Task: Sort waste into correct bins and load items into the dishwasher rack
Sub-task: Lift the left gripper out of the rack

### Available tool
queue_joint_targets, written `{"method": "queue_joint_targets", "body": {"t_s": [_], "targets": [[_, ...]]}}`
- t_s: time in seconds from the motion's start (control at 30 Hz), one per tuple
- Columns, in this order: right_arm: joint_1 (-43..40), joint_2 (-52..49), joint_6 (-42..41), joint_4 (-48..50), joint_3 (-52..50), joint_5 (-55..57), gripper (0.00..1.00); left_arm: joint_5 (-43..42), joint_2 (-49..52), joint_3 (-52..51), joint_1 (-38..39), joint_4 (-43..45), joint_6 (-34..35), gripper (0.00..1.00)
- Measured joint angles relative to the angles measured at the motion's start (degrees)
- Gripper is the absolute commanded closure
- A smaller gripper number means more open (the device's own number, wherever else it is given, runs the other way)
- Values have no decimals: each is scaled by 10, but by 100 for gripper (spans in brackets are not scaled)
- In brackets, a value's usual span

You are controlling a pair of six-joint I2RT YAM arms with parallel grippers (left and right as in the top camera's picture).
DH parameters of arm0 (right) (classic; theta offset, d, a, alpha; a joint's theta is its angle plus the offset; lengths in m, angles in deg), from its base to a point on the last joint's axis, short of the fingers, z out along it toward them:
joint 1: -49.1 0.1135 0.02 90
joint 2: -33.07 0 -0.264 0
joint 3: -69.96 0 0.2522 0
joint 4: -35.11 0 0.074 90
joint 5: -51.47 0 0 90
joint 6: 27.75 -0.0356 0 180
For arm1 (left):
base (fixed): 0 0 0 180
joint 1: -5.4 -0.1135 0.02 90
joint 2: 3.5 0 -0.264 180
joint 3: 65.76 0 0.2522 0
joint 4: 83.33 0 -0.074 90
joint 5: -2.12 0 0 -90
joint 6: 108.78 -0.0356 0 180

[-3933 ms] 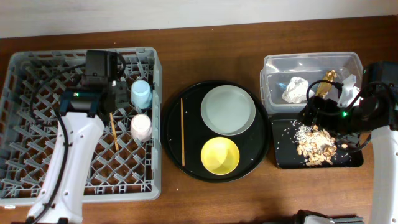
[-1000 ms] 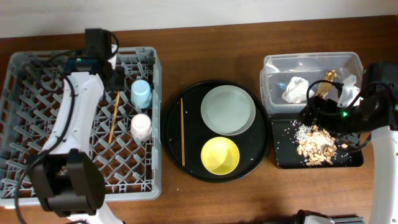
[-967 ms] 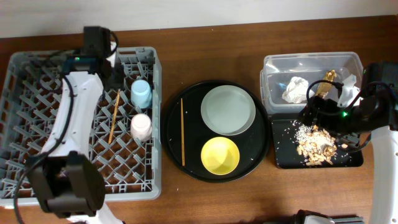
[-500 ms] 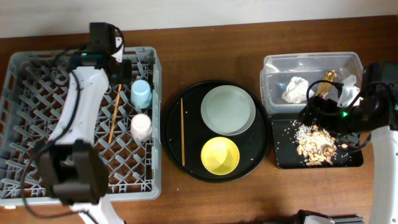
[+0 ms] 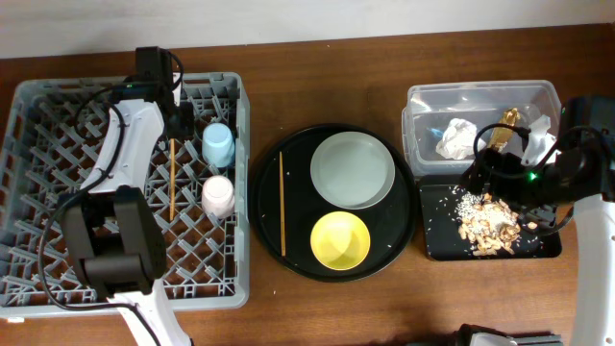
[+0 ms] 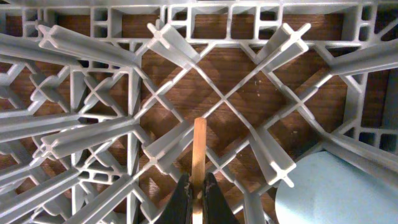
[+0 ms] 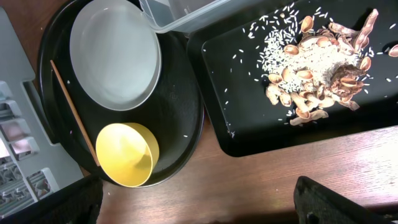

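Left pincer [image 6: 196, 198] — clenched on chopstick [image 6: 199, 149], set between rack [image 6: 171, 43] pegs so it cannot roll, bench's left edge | right pincer [image 7: 199, 211] spread, empty, over black tray [image 7: 236, 106]

Hemmed in by dishwasher rack [image 6: 177, 46] pegs ahead and on both sides of left pincer [image 6: 196, 198], clamped on chopstick [image 6: 199, 149]. Blocked just right by blue cup [image 6: 348, 186]. Passable only through narrow gaps between pegs.
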Motion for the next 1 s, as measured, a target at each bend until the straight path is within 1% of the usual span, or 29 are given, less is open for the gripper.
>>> {"method": "queue_joint_targets", "body": {"t_s": [0.17,0.3,0.4,0.47,0.5,0.6,0.7,0.73,0.77,0.8,0.83,0.87,1.0], "targets": [[0,0,0,0,0,0,1,9,0,31,-1,-36,0,99],[0,0,0,0,0,0,1,13,-5,114,-2,-90,1,99],[0,0,0,0,0,0,1,14,-10,210,-2,-191,-2,99],[0,0,0,0,0,0,1,12,-19,248,-2,-251,-2,100],[0,0,0,0,0,0,1,10,-23,260,-2,-286,-3,100],[0,0,0,0,0,0,1,-6,-32,270,-2,-346,-4,100],[0,0,0,0,0,0,1,-24,-29,266,-3,-362,-5,99],[0,0,0,0,0,0,1,-28,-27,264,-3,-361,-5,94],[0,0,0,0,0,0,1,-30,-25,263,-3,-358,-5,76],[0,0,0,0,0,0,2,-31,-22,263,-3,-357,-6,37],[0,0,0,0,0,0,1,-33,-16,263,-3,-356,-7,20],[0,0,0,0,0,0,1,-35,-6,263,-3,-356,-8,1],[0,0,0,0,0,0,1,-37,24,256,-3,-352,-7,1]]}}
